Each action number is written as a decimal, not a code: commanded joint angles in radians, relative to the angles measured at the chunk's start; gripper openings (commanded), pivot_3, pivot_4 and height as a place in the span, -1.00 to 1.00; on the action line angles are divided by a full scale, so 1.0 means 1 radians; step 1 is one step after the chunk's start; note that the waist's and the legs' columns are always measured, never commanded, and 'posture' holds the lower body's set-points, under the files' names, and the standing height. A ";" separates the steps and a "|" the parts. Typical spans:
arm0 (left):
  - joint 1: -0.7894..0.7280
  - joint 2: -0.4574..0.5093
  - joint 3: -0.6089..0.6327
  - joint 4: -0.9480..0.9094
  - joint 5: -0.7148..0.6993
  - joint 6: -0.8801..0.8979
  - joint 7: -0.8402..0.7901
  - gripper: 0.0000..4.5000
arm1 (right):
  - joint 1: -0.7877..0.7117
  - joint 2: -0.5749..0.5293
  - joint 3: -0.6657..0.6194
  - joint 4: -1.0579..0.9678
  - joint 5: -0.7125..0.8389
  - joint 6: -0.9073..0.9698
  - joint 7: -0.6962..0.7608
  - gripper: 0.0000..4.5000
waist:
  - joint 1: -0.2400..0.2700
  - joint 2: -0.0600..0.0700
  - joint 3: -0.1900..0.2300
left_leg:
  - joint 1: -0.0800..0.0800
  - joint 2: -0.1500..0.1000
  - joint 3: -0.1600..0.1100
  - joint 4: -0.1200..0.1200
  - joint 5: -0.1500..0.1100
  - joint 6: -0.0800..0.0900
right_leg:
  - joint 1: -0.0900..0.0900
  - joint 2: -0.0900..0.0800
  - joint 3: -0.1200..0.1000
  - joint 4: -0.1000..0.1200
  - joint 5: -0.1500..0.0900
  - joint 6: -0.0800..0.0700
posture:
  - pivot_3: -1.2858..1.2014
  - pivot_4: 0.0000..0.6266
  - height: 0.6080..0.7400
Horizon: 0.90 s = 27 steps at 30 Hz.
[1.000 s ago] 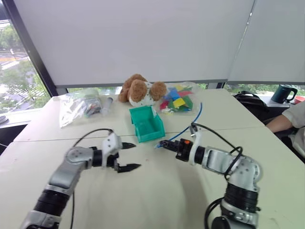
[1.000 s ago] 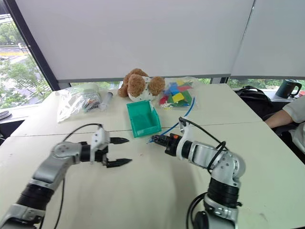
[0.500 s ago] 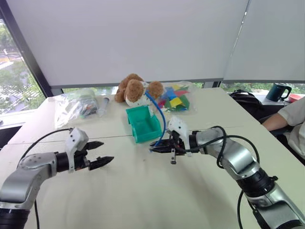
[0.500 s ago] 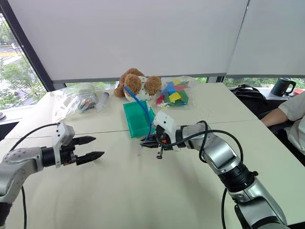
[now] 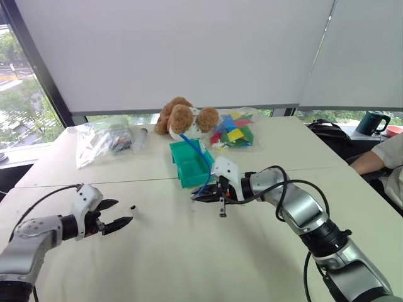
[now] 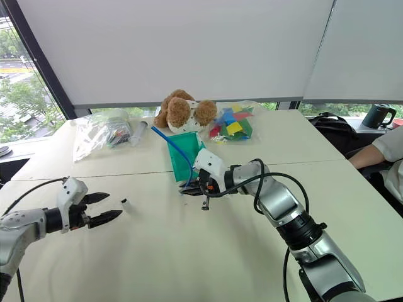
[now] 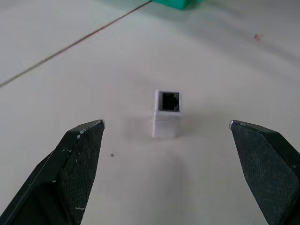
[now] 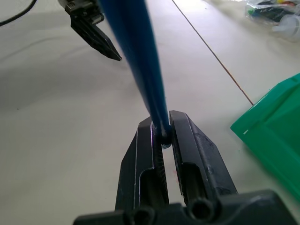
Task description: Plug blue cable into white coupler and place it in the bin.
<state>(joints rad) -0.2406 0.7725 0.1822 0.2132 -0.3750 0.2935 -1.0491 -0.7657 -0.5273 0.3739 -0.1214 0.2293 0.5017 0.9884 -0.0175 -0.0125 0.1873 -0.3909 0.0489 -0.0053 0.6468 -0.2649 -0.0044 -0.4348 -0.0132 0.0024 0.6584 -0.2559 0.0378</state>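
The white coupler (image 5: pixel 133 207) lies alone on the table, its dark socket (image 7: pixel 169 99) facing my left wrist camera. My left gripper (image 5: pixel 113 214) hovers low just left of it, open, with the coupler (image 7: pixel 167 114) ahead of the wide-spread fingers (image 7: pixel 75 159) and untouched. At the table's middle, my right gripper (image 5: pixel 198 196) is shut on one end of the blue cable (image 5: pixel 200 154). The cable (image 8: pixel 136 51) arcs up and back over the teal-green bin (image 5: pixel 192 162), which stands just behind that gripper. The plug is hidden between the fingers (image 8: pixel 187 140).
Behind the bin sit a brown stuffed toy (image 5: pixel 184 116) and a clear bag of coloured blocks (image 5: pixel 234 133). A clear bag (image 5: pixel 101 139) lies at the back left. A person's arm (image 5: pixel 384 157) and a dark mug (image 5: pixel 371 123) are at the far right.
My left gripper has drawn away to the left and lower, still open, and the coupler now shows on the table ahead of it. My right wrist has rolled, swinging the cable up over the bin.
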 commanded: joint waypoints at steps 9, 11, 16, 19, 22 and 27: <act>-0.253 -0.106 -0.100 0.427 0.108 -0.243 -0.093 0.95 | 0.036 0.020 -0.057 -0.128 0.018 0.077 -0.058 -1.00 | 0.007 -0.001 0.000 | 0.000 0.000 0.000 0.001 0.000 0.000 | 0.000 0.000 -0.001 0.000 0.000 0.000 | 0.03 -0.52 1.00; -0.290 -0.123 -0.107 0.484 0.120 -0.280 -0.111 0.72 | 0.043 0.013 -0.065 -0.142 0.021 0.087 -0.062 -1.00 | 0.006 -0.001 0.000 | 0.000 0.000 0.000 0.001 0.000 0.000 | 0.000 0.000 -0.001 0.000 0.000 0.000 | 0.03 -0.52 1.00; -0.339 -0.153 -0.134 0.540 0.131 -0.328 -0.195 -0.28 | 0.046 -0.012 -0.074 -0.151 0.017 0.098 -0.055 -1.00 | 0.006 -0.001 0.000 | 0.000 0.000 0.000 0.001 0.000 0.000 | 0.001 0.001 -0.001 0.000 0.000 0.000 | 0.03 -0.52 1.00; -0.369 -0.190 -0.182 0.482 0.126 -0.307 -0.274 -0.81 | 0.030 -0.032 -0.072 -0.140 0.020 0.089 -0.027 -1.00 | 0.005 -0.001 0.000 | 0.000 0.000 0.000 0.001 0.000 0.000 | 0.001 0.001 -0.001 0.001 0.000 0.000 | 0.03 -0.52 1.00; -0.406 -0.239 -0.238 0.446 0.137 -0.296 -0.325 -0.81 | -0.001 -0.049 -0.057 -0.107 0.004 0.051 0.014 -1.00 | 0.008 -0.001 0.000 | -0.001 0.000 0.000 0.002 0.000 0.000 | 0.001 0.001 -0.001 0.001 0.000 0.000 | 0.03 -0.52 1.00; -0.452 -0.356 -0.343 0.428 0.176 -0.318 -0.382 -0.81 | -0.067 -0.042 -0.023 -0.009 -0.021 -0.037 0.105 -1.00 | 0.005 -0.001 0.000 | -0.001 -0.001 0.000 0.003 0.000 0.000 | 0.001 0.001 -0.001 0.001 0.001 0.001 | 0.03 -0.52 1.00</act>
<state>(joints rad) -0.6795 0.4233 -0.1415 0.6611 -0.2152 -0.0088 -1.4133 -0.8095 -0.5707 0.3438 -0.1462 0.2171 0.5075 1.0629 -0.0130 -0.0131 0.1869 -0.3916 0.0479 -0.0055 0.6496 -0.2649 -0.0044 -0.4339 -0.0115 0.0019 0.6590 -0.2554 0.0384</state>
